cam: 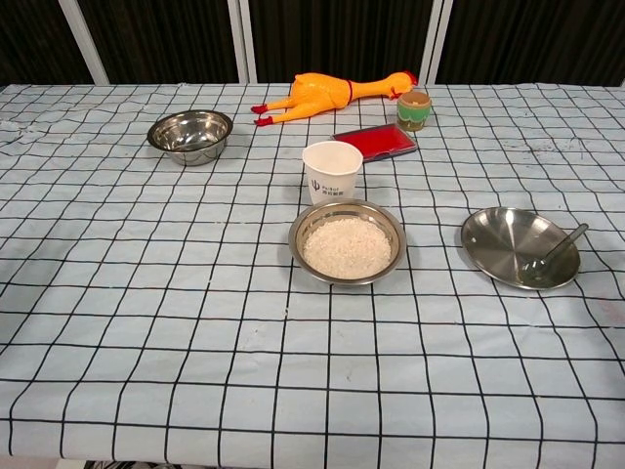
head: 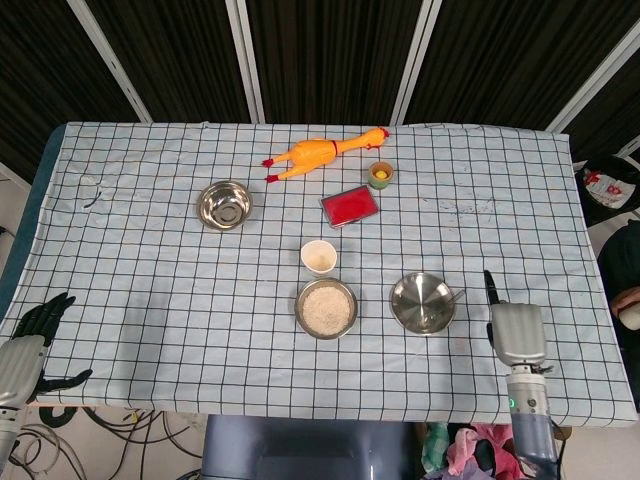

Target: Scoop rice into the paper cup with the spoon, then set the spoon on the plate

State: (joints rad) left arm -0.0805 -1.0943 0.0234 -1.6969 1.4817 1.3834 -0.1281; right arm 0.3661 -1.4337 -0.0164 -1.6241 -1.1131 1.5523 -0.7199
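The white paper cup (head: 319, 257) (cam: 332, 171) stands upright just behind the steel bowl of rice (head: 326, 308) (cam: 347, 242). To the right sits the steel plate (head: 410, 300) (cam: 498, 242). The metal spoon (head: 450, 298) (cam: 557, 249) lies in it, its bowl on the plate and its handle over the right rim. My right hand (head: 515, 330) is right of the plate, apart from the spoon and holding nothing; the chest view does not show it. My left hand (head: 30, 335) hangs off the table's lower left corner, fingers apart and empty.
An empty steel bowl (head: 224, 204) (cam: 189, 132) sits at the back left. A yellow rubber chicken (head: 320, 152) (cam: 327, 93), a small green cup (head: 380, 175) (cam: 414, 109) and a red flat box (head: 349, 206) (cam: 375, 141) lie behind the paper cup.
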